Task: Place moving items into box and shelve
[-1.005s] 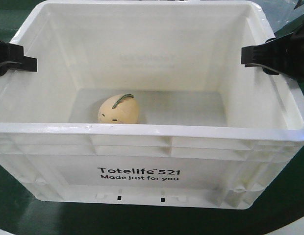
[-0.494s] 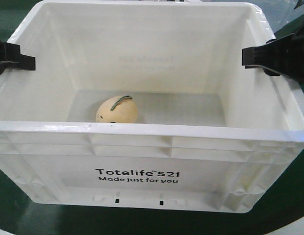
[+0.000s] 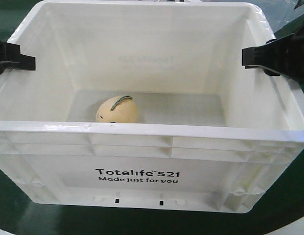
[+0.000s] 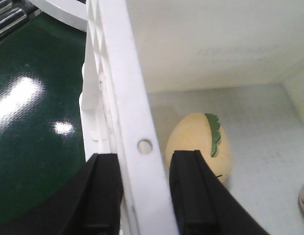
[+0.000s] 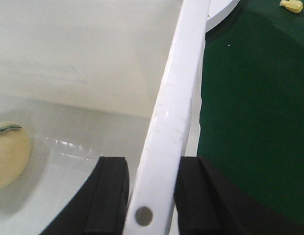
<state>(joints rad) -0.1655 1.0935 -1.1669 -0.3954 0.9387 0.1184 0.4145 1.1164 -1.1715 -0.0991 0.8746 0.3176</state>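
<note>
I had the mango toy (image 3: 116, 109) lying in the box (image 3: 142, 129), nearer my left fingers (image 4: 191, 196) than my right fingers (image 5: 110, 196), each pair clamped on a side wall, so I judged only shelving remained.

Findings point to a staged indoor robot test station rather than a home or shop; the room type beyond that cannot be told. Outside the outer jaw of the left gripper (image 4: 144, 161) lies a glossy dark green work surface (image 4: 34, 122) mirroring overhead lamps, with chrome bars (image 4: 7, 19) farther ahead. Outside the outer jaw of the right gripper (image 5: 152, 166) the same green surface reaches a white curved edge (image 5: 220, 12), with a small yellow scrap (image 5: 291, 5) lying loose on the green.
</note>
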